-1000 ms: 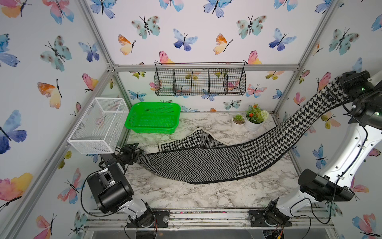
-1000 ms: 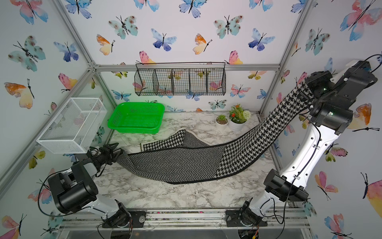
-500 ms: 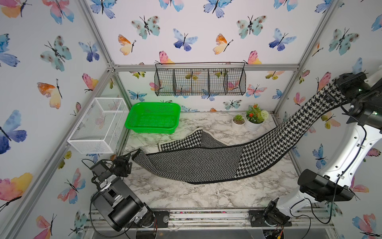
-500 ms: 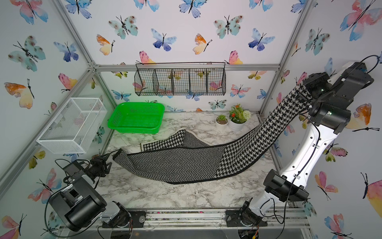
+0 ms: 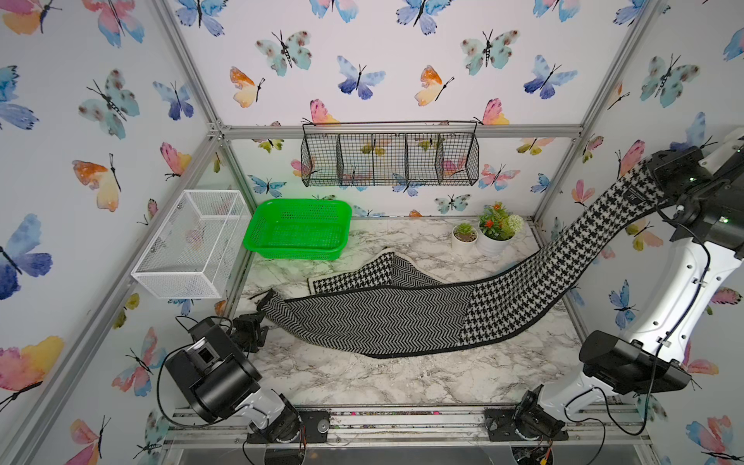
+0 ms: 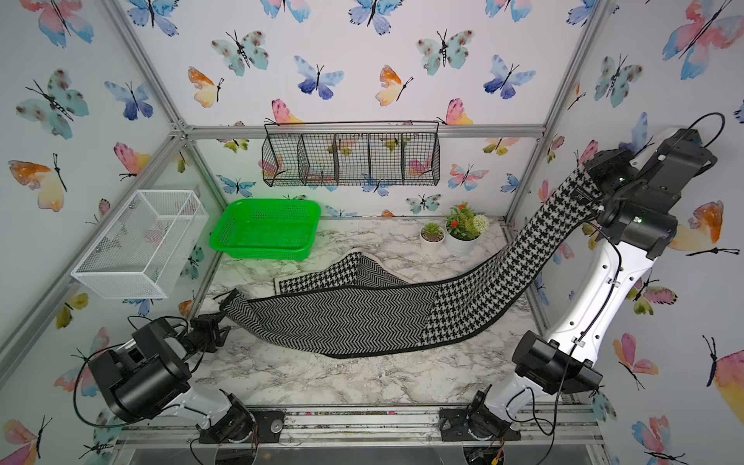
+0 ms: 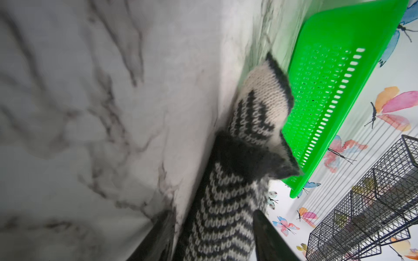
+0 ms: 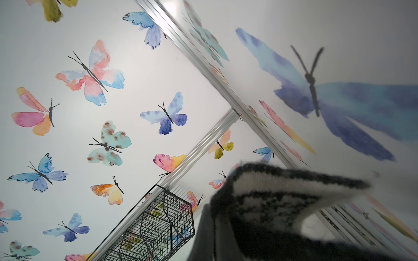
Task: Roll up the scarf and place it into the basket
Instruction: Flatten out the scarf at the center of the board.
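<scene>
The left gripper (image 5: pixel 261 319) has drawn back frontward since a second ago. In both top views the long black-and-white knitted scarf (image 5: pixel 382 318) lies across the marble table (image 5: pixel 362 378), right end clenched high in the right gripper (image 5: pixel 660 183); the bright green plastic lattice basket (image 5: pixel 298 254) stands behind, apart (one of each). Also one white wire-mesh box (image 5: pixel 189 245), one black wire rack (image 5: pixel 388 157), two potted plants (image 5: pixel 497 229). Left wrist view: the scarf's end lies between the parted left fingers (image 7: pixel 264 232); whether they pinch it, I cannot tell. Right wrist view: a scarf fold close up.
</scene>
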Tool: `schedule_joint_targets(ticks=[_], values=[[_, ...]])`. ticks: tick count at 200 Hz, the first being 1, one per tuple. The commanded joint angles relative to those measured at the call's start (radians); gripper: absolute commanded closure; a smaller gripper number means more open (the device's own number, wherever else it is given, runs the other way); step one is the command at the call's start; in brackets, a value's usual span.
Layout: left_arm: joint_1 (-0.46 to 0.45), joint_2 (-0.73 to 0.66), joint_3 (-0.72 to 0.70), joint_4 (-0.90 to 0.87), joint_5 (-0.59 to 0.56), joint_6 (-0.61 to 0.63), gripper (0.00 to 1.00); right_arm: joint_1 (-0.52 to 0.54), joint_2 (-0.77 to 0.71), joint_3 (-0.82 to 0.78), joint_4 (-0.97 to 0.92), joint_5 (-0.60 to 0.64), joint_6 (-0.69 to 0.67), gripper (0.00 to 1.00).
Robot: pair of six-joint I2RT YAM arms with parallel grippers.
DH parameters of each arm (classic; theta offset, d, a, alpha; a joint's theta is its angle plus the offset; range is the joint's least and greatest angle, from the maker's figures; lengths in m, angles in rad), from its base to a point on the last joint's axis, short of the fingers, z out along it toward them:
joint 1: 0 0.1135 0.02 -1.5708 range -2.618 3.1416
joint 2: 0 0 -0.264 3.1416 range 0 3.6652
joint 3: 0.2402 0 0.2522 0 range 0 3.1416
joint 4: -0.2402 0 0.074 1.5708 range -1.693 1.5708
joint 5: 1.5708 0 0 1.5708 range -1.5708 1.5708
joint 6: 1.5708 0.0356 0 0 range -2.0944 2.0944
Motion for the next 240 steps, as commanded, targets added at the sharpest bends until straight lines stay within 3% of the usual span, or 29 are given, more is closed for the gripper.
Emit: schedule_joint_targets(ticks=[1,33,62,145,205,240], values=[[-0.026,-0.019,0.029,0.000,-0.039,0.012,0.44,0.009,-0.031,0.001,0.040,-0.016,-0.009,0.99],[-0.046,0.024,0.036,0.001,-0.053,0.006,0.45,0.012,-0.030,0.003,0.042,-0.018,-0.009,0.99],[-0.051,0.029,0.031,0.005,-0.067,0.006,0.58,0.014,-0.030,0.002,0.042,-0.019,-0.008,0.99],[-0.079,0.027,0.036,-0.001,-0.086,0.003,0.81,0.020,-0.031,-0.006,0.043,-0.021,-0.014,0.99],[-0.080,-0.002,0.049,-0.069,-0.084,0.030,0.75,0.021,-0.024,-0.007,0.045,-0.021,-0.017,0.99],[-0.079,-0.037,0.049,-0.093,-0.083,0.035,0.78,0.021,-0.022,-0.008,0.045,-0.021,-0.017,0.97]])
